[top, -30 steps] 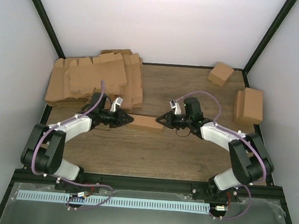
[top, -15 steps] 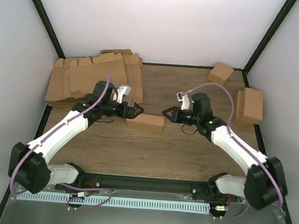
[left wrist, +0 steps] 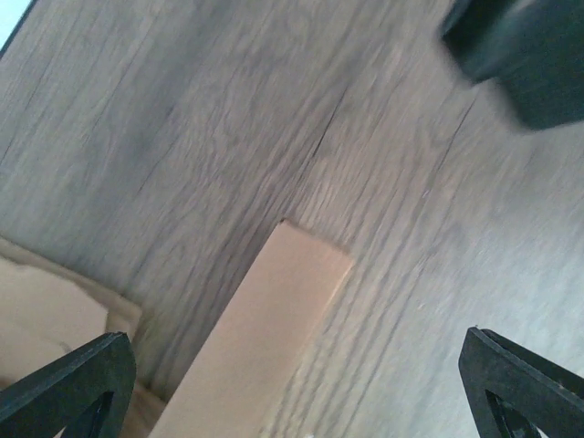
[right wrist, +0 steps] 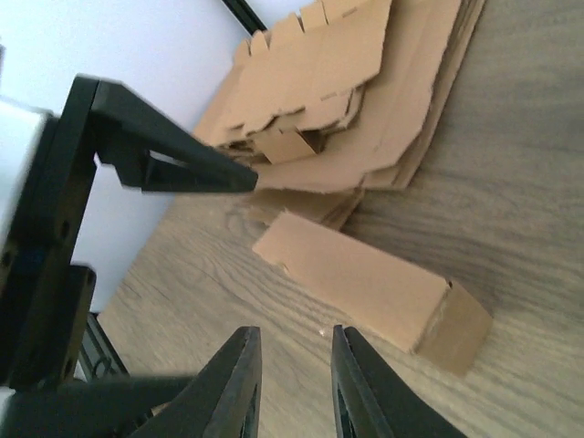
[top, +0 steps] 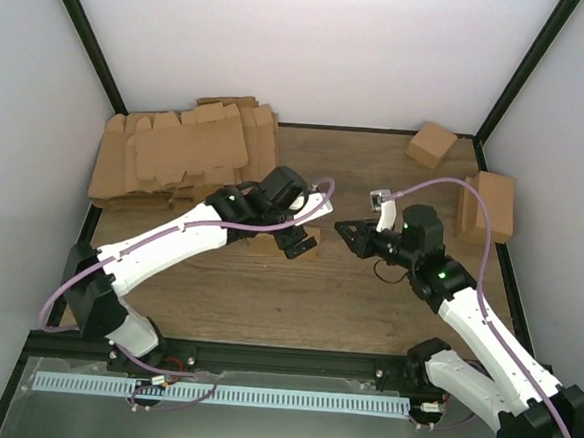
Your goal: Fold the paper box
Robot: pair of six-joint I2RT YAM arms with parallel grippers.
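Note:
The paper box [top: 263, 243] lies folded as a long shallow brown box on the wooden table, in the middle. My left gripper [top: 295, 241] hovers over its right end and hides much of it from above. In the left wrist view the paper box [left wrist: 265, 338] lies below and between the wide-open fingers [left wrist: 68, 388], untouched. My right gripper [top: 346, 231] sits just right of the box, apart from it. In the right wrist view the box [right wrist: 365, 278] lies ahead of my right gripper [right wrist: 292, 365], whose jaws stand a little apart with nothing between them.
A pile of flat brown blanks [top: 181, 156] covers the back left, close behind the box, and shows as the pile [right wrist: 365, 91] in the right wrist view. A small cube-like box [top: 431, 144] sits back right. Finished boxes [top: 488, 206] stand by the right wall.
Both grippers were shut at the box's two ends. The left arm swung right over the box and opened wide. The right gripper drew back to the right and opened slightly.

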